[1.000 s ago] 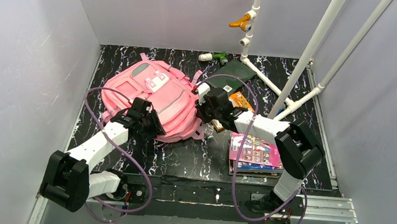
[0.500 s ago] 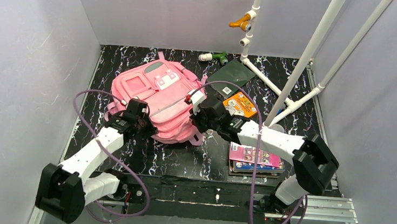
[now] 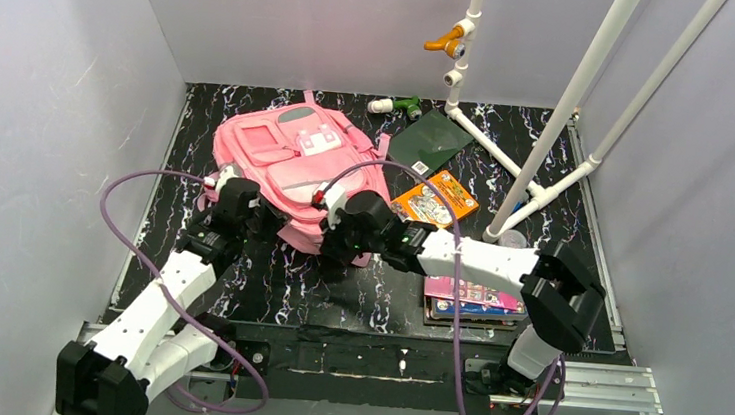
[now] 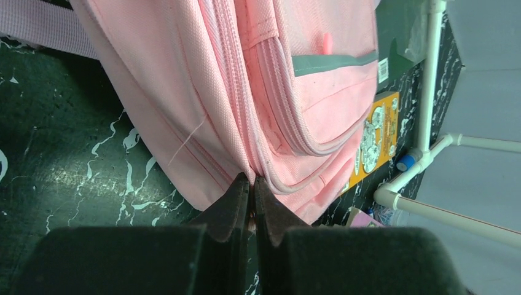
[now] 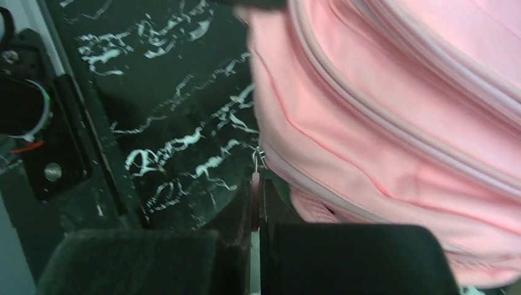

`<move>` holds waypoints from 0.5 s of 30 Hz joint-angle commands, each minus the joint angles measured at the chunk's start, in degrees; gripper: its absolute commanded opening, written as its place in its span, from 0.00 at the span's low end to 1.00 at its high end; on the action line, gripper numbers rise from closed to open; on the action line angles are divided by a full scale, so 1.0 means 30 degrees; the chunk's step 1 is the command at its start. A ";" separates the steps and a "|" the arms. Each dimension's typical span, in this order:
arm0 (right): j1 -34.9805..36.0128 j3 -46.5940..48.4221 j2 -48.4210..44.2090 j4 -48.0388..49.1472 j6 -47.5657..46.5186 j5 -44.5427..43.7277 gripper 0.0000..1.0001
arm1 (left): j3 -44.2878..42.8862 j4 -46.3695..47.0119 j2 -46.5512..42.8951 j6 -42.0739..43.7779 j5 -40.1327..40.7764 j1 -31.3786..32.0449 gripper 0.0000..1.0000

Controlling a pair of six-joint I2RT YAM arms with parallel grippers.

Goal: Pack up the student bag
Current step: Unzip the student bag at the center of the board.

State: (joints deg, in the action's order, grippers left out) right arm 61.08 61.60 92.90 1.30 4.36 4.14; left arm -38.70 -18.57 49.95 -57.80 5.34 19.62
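"Black marbled table noted. Student bag position?"

"Just beyond my fingers, long axis running away. Left gripper is pinched on its near edge and right gripper is clamped on the zip pull. Both are equally near."

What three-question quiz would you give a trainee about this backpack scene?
1. True or false: the backpack lies on top of the book stack.
2. Both arms' jaws are shut on: A) the backpack, B) a white pipe, C) a green folder?
3. What colour is the booklet just right of the backpack?
Key: 1 false; 2 A; 3 orange.
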 commanded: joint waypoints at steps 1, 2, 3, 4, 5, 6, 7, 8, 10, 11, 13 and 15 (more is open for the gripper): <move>0.1173 0.1303 0.0926 0.2956 0.2623 0.3602 0.01 | 0.0099 0.3414 0.0904 -0.0853 -0.1095 0.0032 0.00; 0.1173 0.1077 0.0965 0.3721 0.2872 0.3432 0.01 | 0.0097 0.3282 0.0909 -0.0544 -0.0989 0.0032 0.00; 0.1151 0.0869 0.0980 0.3913 0.2940 0.3059 0.01 | 0.0034 0.3002 0.0877 -0.0187 -0.0785 0.0047 0.00; 0.1130 0.0843 0.1056 0.3757 0.2904 0.2628 0.01 | -0.0127 0.2478 0.0829 0.0337 -0.0558 0.0048 0.00; 0.1069 0.0919 0.1168 0.3540 0.2823 0.2237 0.01 | -0.0294 0.1950 0.0830 0.0769 -0.0321 0.0038 0.00; 0.0948 0.0901 0.1269 0.3487 0.2835 0.2155 0.01 | -0.0538 0.1334 0.0874 0.1083 -0.0127 0.0036 0.00; 0.0790 0.0800 0.1333 0.3591 0.2990 0.2240 0.01 | -0.0877 0.0774 0.0951 0.1500 0.0008 0.0050 0.00; 0.0558 0.0684 0.1407 0.3798 0.3284 0.2459 0.01 | -0.1084 0.0301 0.1018 0.1870 0.0017 0.0038 0.00; -0.0024 0.0526 0.1513 0.4047 0.3967 0.2970 0.01 | -0.1513 -0.1049 0.1196 0.2110 0.0242 0.0035 0.10; -0.0284 0.0482 0.1558 0.4060 0.4256 0.3155 0.01 | -0.1687 -0.1688 0.1268 0.2192 0.0259 0.0043 0.22; -0.0722 0.0682 0.1732 0.3694 0.4543 0.3688 0.01 | -0.1900 -0.3062 0.1093 0.2556 0.0168 0.0052 0.51; -0.1040 0.0930 0.1918 0.3247 0.4858 0.4129 0.01 | -0.1727 -0.3770 0.0421 0.3017 0.0064 0.0046 0.68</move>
State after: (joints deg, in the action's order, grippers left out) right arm 59.48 62.89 97.82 7.84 15.03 10.72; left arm -41.65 -23.64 53.91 -51.96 5.32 19.62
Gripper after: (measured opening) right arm 0.055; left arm 0.551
